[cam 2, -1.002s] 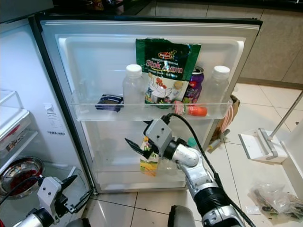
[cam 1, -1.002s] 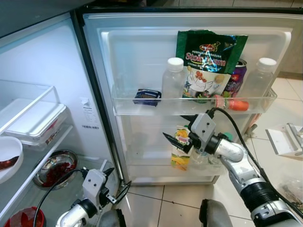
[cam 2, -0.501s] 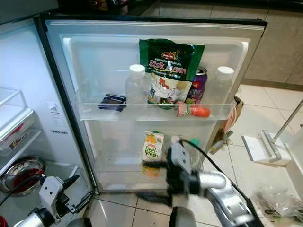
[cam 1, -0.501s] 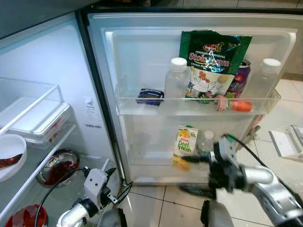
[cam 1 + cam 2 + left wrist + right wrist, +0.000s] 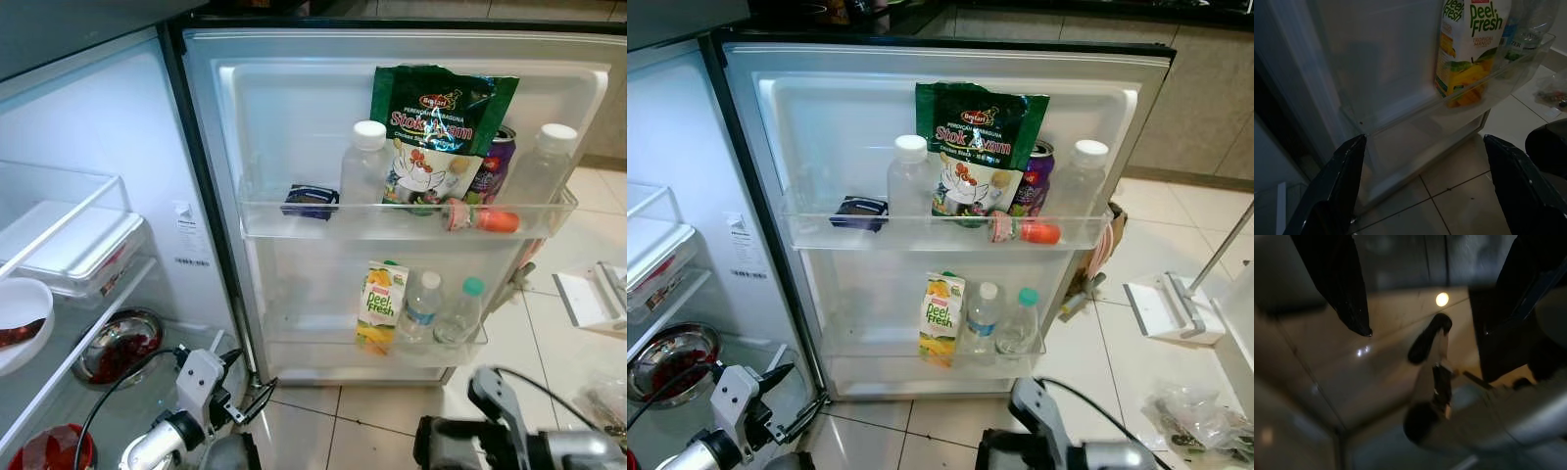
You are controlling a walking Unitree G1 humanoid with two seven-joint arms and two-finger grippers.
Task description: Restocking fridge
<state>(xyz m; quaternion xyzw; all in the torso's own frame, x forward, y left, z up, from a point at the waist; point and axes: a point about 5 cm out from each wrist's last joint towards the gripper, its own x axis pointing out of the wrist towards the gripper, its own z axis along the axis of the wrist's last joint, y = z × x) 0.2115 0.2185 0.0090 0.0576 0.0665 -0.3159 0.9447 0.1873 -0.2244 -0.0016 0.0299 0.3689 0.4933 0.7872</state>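
The right gripper (image 5: 1420, 328), fingers wide, has dropped away from the juice carton (image 5: 380, 305), now standing in the door shelf (image 5: 294, 343); left gripper (image 5: 1422, 186) hangs wide too.

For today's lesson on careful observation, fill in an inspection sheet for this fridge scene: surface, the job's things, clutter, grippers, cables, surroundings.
Surface: fridge door stands open; lower door shelf and upper door shelf both stocked.
Job's things: juice carton upright in the lower shelf beside two small water bottles; upper shelf holds a green bag, two white-capped bottles, a purple can, a dark packet.
Clutter: plastic bag on the floor.
Grippers: left gripper low by the door's foot, jaws open, empty; right gripper low, jaws open, empty.
Cables: black cable at the left arm.
Surroundings: tiled floor; bowls on the fridge's inner shelves.
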